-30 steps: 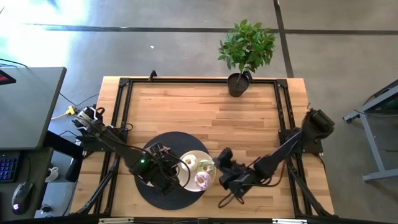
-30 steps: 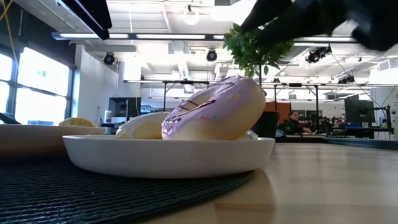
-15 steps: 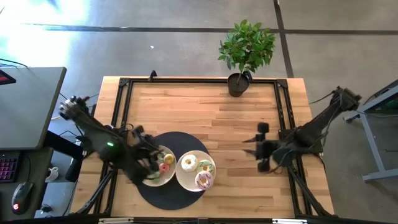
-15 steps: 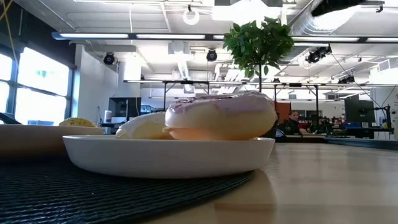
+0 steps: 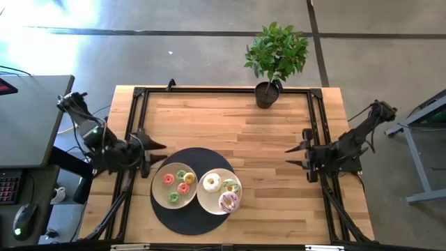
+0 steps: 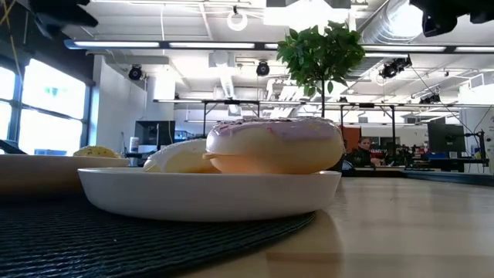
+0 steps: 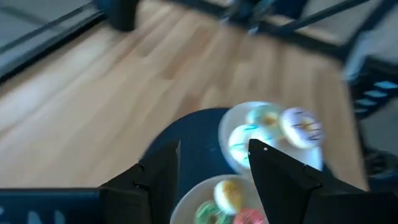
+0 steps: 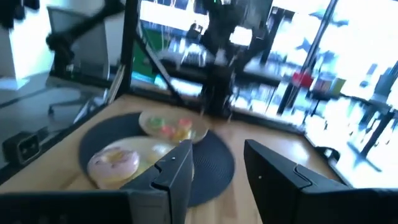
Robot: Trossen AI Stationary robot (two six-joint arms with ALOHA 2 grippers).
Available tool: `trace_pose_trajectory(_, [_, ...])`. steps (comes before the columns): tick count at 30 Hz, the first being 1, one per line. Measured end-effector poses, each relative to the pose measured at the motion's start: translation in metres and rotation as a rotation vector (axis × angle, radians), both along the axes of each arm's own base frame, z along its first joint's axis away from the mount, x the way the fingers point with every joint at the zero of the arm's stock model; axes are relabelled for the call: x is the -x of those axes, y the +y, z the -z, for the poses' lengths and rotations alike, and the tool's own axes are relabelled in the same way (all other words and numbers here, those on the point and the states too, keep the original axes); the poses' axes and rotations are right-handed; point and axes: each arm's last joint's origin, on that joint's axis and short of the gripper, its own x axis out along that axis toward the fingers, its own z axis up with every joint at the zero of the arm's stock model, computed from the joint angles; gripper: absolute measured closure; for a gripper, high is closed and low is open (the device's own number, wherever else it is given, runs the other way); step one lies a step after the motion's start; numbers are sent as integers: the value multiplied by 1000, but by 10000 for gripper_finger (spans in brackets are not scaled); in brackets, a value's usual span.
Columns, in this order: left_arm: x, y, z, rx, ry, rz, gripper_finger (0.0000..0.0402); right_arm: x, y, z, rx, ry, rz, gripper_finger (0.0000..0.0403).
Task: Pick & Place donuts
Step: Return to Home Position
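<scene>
Two white plates sit on a dark round mat [image 5: 198, 159] near the table's near edge. The left plate [image 5: 159, 189] holds several tiny pink, green and yellow donuts [image 5: 182, 188]. The right plate [image 5: 206, 199] holds a cream donut [image 5: 212, 183], a green-white one [image 5: 231, 187] and a pink sprinkled one [image 5: 228, 202], which lies flat in the low view [image 6: 274, 145]. My left gripper [image 5: 155, 153] is open and empty to the left of the mat. My right gripper [image 5: 289, 157] is open and empty well to the right of the plates.
A potted plant [image 5: 267, 94] stands at the middle of the table's far edge. Black frame rails [image 5: 136, 118] run along the left and right sides. Bare wood [image 5: 230, 129] lies between the mat and the plant.
Both grippers have drawn back from the plates, the left toward the table's left edge and the right toward the right edge. The pink sprinkled donut, which stood tilted on the right plate, has dropped flat.
</scene>
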Motion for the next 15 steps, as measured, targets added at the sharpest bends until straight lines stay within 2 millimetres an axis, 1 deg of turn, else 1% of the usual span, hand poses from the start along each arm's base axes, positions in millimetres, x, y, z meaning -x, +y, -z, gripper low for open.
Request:
trace_pose_trajectory(3, [1,0,31,29,-138,104,213,8,-7,2,10,-54,-1,260])
trace_pose_trajectory(6, [2,0,55,16,-264,180,213,14,-10,10,15,-73,-15,261])
trace_pose_trajectory(9, [4,2,71,-32,-358,216,213,19,-14,15,13,-104,-25,261])
trace_pose_trajectory(11, [4,5,78,-60,-409,220,213,22,-16,17,14,-128,-27,261])
trace_pose_trajectory(15, [-3,12,90,-90,-515,249,213,31,-22,15,8,-175,-51,261])
